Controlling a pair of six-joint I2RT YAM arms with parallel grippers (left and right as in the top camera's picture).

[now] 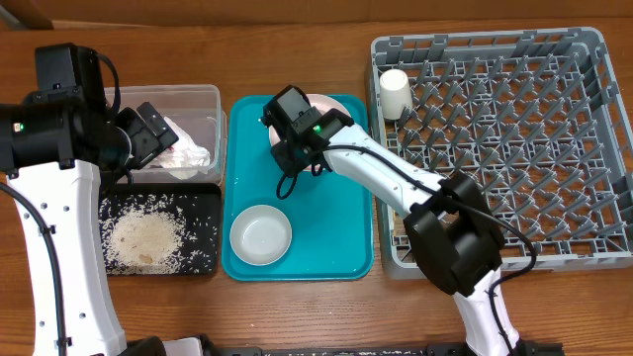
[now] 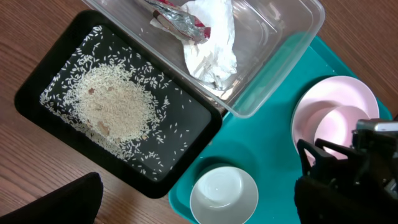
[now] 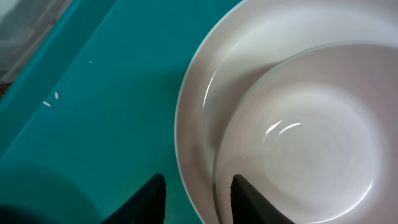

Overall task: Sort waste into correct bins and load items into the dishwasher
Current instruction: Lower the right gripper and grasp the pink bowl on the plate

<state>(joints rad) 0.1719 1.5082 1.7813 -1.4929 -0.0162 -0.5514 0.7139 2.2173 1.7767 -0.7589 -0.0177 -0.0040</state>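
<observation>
My right claw (image 3: 199, 190), fingers narrowly parted and gripping nothing, straddles the rim of the pink plate (image 3: 199, 106). The plate spreads ahead and rightward, with a small bowl (image 3: 311, 143) inside. My left claw (image 1: 148, 131), spread wide, hangs farther off over the clear tub (image 1: 203, 101).

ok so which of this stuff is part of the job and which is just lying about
Part of the job: napkin, red wrapper, rice, clear tub, black tray, pink plate, stacked bowl, loose white bowl, cup, dish rack.
Just there: teal tray, table.
</observation>
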